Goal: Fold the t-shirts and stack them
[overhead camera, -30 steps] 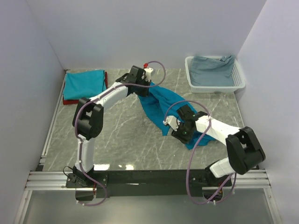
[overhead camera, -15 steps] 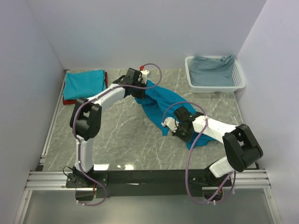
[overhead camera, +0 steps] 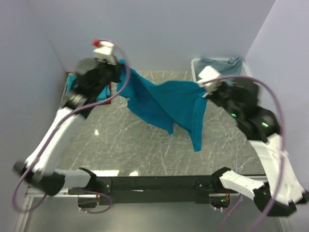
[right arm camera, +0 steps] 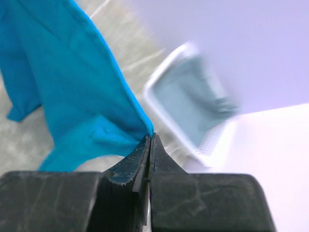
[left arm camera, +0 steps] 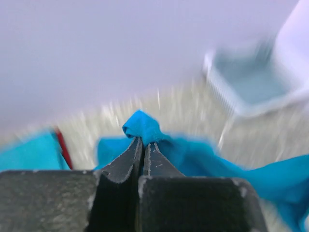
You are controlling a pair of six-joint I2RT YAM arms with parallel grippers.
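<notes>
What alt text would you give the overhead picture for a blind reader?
Two robot arms hold a teal t-shirt above a marble table, the left gripper pinching one end and the right gripper the other, so it sags between them. A white basket sits at the far right.

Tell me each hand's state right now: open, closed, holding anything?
Left hand: closed, gripping a bunched edge of the teal t-shirt.
Right hand: closed, gripping the same shirt's other side.

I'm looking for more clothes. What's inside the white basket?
A crumpled grey-blue cloth fills the basket. Anything under it is covered, and the right arm hides the near part.
</notes>
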